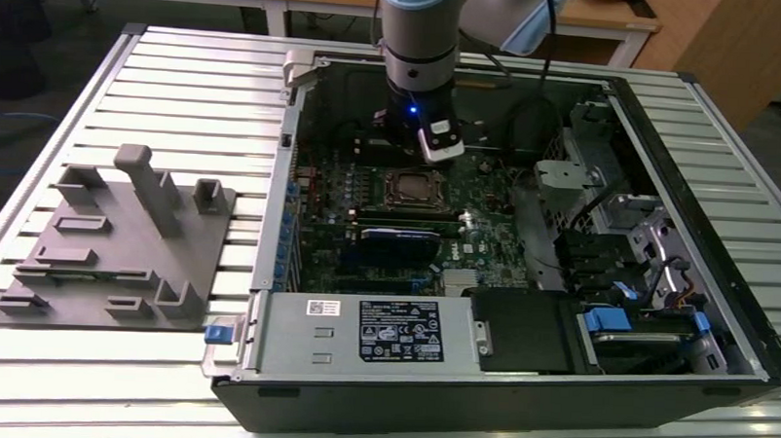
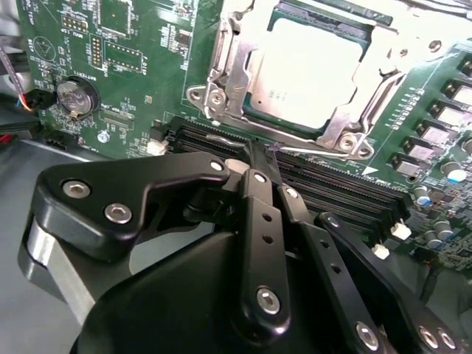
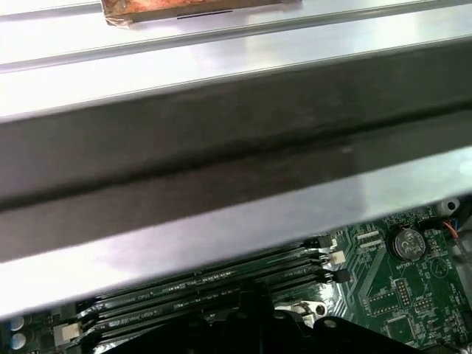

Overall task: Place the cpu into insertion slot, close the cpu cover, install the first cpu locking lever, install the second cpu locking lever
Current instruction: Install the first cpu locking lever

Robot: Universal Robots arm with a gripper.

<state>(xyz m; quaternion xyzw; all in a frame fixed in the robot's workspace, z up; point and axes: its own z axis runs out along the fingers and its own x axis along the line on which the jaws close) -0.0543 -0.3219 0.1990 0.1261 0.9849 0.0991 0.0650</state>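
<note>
While arm (image 1: 416, 45) reaches down into open computer case (image 1: 488, 403) on slatted table (image 1: 47, 382), gripper (image 2: 262, 155) hangs low over green motherboard (image 2: 140, 44), near insertion slot (image 1: 411, 188). Second wrist view: black fingers (image 2: 254, 214) drawn together at tips, nothing seen clamped between them. cpu (image 2: 306, 70) seated in slot, silver top showing through window of cpu cover (image 2: 234, 63), which lies flat over its edges. Thin silver rod (image 2: 317, 151) runs along socket's near edge, just beside fingertips. Memory slots (image 2: 332, 184) lie between gripper and socket. Grey fixture (image 1: 117, 239) sits on table, close beside case.
</note>
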